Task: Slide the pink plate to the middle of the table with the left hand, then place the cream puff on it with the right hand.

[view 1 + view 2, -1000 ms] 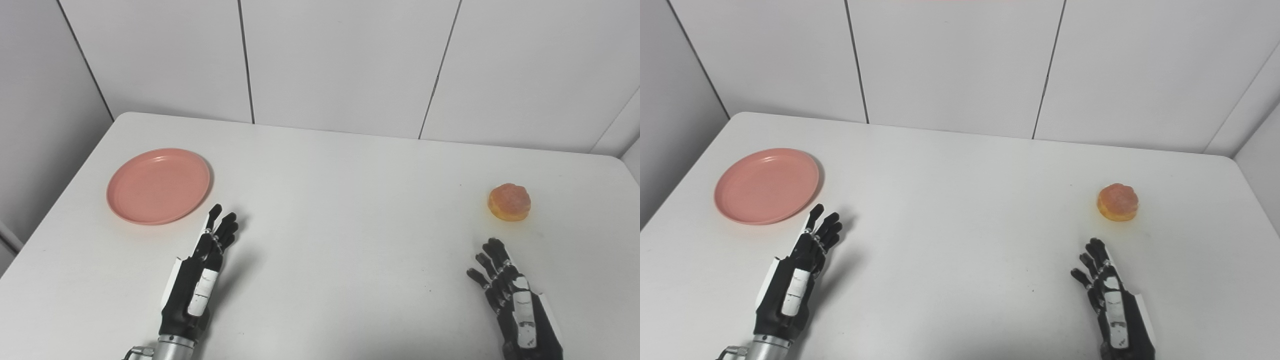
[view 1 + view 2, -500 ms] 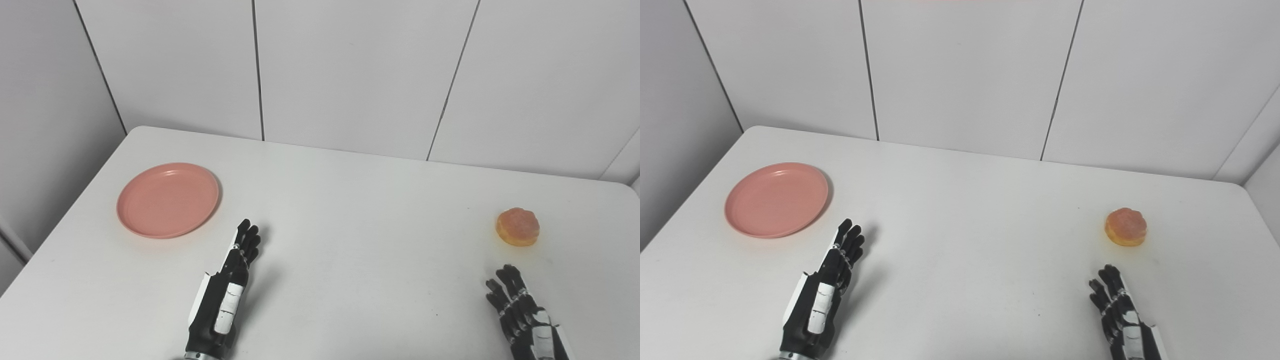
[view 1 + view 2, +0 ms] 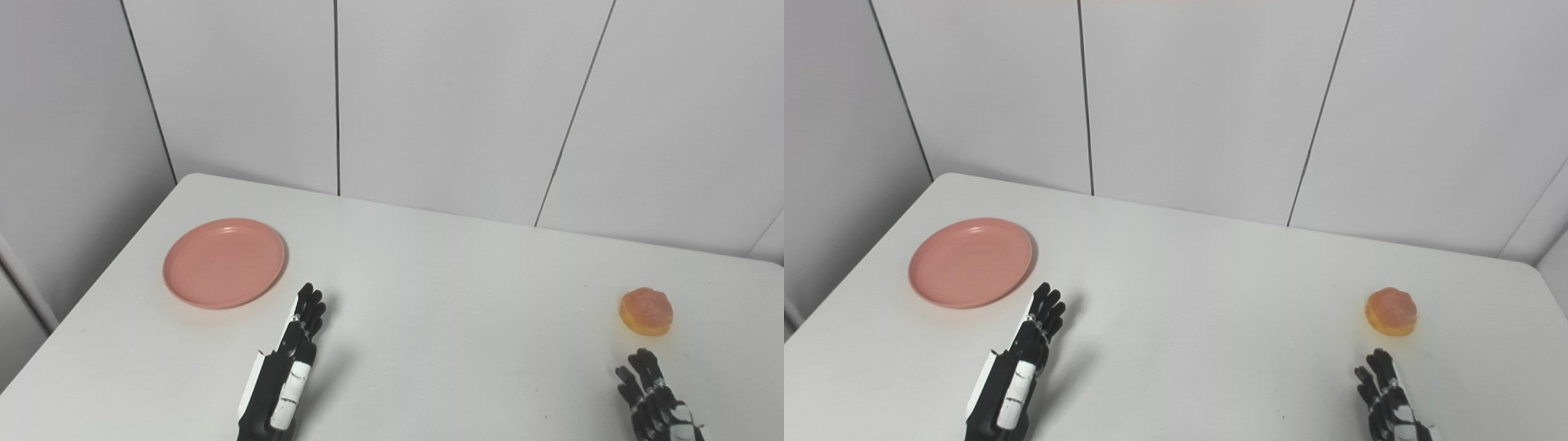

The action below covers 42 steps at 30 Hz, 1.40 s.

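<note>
The pink plate (image 3: 224,262) lies empty at the far left of the white table (image 3: 441,288). My left hand (image 3: 285,373) is open, fingers straight and close together, just right of and below the plate, apart from it. The cream puff (image 3: 646,311), round and orange-brown, sits at the far right. My right hand (image 3: 655,401) is open with fingers only slightly apart, just below the puff and not touching it; its lower part is cut off by the picture edge.
White wall panels (image 3: 453,104) stand behind the table's far edge. The table's left edge (image 3: 104,257) runs close to the plate. A wide bare stretch of tabletop lies between plate and puff.
The camera has tilted up, so the whole scene sits lower in the picture. The left hand's fingers have drawn closer together. Plate and puff have not moved on the table.
</note>
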Available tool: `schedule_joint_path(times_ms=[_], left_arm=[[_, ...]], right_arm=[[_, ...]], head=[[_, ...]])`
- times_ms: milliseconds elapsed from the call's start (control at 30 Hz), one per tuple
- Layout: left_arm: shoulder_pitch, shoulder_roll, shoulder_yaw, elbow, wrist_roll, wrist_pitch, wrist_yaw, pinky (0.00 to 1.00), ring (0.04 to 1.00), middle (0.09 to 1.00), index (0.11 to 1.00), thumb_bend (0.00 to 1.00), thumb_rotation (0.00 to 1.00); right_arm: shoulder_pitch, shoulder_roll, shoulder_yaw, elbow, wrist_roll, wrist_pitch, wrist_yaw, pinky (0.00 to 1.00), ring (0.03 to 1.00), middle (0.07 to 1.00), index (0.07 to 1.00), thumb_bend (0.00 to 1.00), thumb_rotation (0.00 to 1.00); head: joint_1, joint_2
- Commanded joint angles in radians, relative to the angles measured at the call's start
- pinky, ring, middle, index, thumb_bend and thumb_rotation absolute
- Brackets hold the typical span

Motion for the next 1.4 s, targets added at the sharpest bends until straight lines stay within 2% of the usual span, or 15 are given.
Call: schedule_joint_path(times_ms=[0,100,233,367,433,567,600,767,833,933,1033,1233,1367], left_arm=[[-0.013,-0.017,-0.015,0.073,-0.003,-0.011,-0.003,1.00,0.992,1.000,1.000,0.65,0.89],[-0.012,-0.017,-0.014,0.070,-0.006,-0.015,-0.003,1.00,0.992,1.000,1.000,0.65,0.89],[-0.006,-0.026,-0.006,0.042,-0.004,-0.022,0.011,1.00,0.986,0.996,1.000,0.76,0.93],[-0.014,-0.035,0.007,-0.018,-0.029,0.012,0.027,0.99,0.982,0.982,1.000,0.84,0.92],[-0.032,-0.035,0.016,-0.062,-0.041,0.039,0.034,0.95,0.970,0.972,0.997,0.90,0.90],[-0.112,-0.032,0.040,-0.158,-0.070,0.097,0.052,0.94,0.966,0.963,0.975,0.92,0.88],[-0.141,-0.025,0.050,-0.173,-0.074,0.109,0.055,0.96,0.974,0.967,0.965,0.90,0.89],[-0.275,0.041,0.113,-0.120,-0.093,0.090,0.050,1.00,0.994,0.976,0.960,0.90,0.90],[-0.338,0.062,0.139,-0.109,-0.081,0.110,0.066,0.95,0.971,0.955,0.929,0.95,0.89],[-0.414,0.100,0.170,-0.103,-0.077,0.147,0.075,0.96,0.972,0.957,0.936,0.97,0.89],[-0.463,0.155,0.195,-0.054,-0.078,0.119,0.059,0.94,0.982,0.969,0.973,0.97,0.89],[-0.543,0.262,0.246,0.087,-0.109,0.071,0.034,0.98,0.982,0.950,0.942,1.00,0.87],[-0.599,0.329,0.285,0.223,-0.097,0.005,0.038,0.98,0.949,0.923,0.909,1.00,0.86]], right_arm=[[0.008,-0.010,-0.006,0.072,0.000,-0.047,0.012,1.00,0.952,0.970,0.965,0.89,1.00],[0.009,-0.008,-0.005,0.071,-0.002,-0.039,0.010,1.00,0.954,0.970,0.971,0.90,1.00],[0.016,-0.009,-0.004,0.057,0.003,-0.026,0.012,1.00,0.953,0.966,0.973,0.91,1.00],[0.028,-0.010,-0.007,0.034,0.012,-0.013,0.011,1.00,0.957,0.967,0.974,0.91,1.00],[0.033,-0.010,-0.006,0.021,0.014,-0.007,0.010,1.00,0.952,0.964,0.974,0.90,1.00],[0.042,-0.007,0.002,0.003,0.012,0.003,0.009,1.00,0.952,0.964,0.970,0.90,1.00],[0.043,-0.004,0.005,-0.001,0.008,0.004,0.006,0.99,0.948,0.960,0.965,0.90,1.00],[0.048,0.001,0.015,-0.013,0.001,0.010,0.002,1.00,0.952,0.962,0.966,0.90,1.00],[0.050,0.002,0.018,-0.015,0.002,0.007,0.003,1.00,0.953,0.962,0.966,0.90,1.00],[0.050,0.003,0.022,-0.015,-0.002,0.000,0.006,0.99,0.947,0.957,0.958,0.90,1.00],[0.049,0.001,0.027,-0.013,-0.007,-0.002,0.009,0.98,0.946,0.954,0.959,0.90,1.00],[0.049,0.001,0.031,-0.014,-0.014,-0.001,0.006,0.98,0.940,0.949,0.959,0.90,1.00],[0.053,0.001,0.031,-0.020,-0.018,0.003,0.004,0.97,0.939,0.946,0.959,0.89,1.00]], head=[[-0.002,-0.002],[-0.007,0.000],[-0.010,0.012],[-0.006,0.030],[-0.009,0.035],[-0.020,0.038],[-0.025,0.038],[-0.033,0.040],[-0.037,0.042],[-0.041,0.040],[-0.041,0.040],[-0.044,0.042],[-0.042,0.046]])
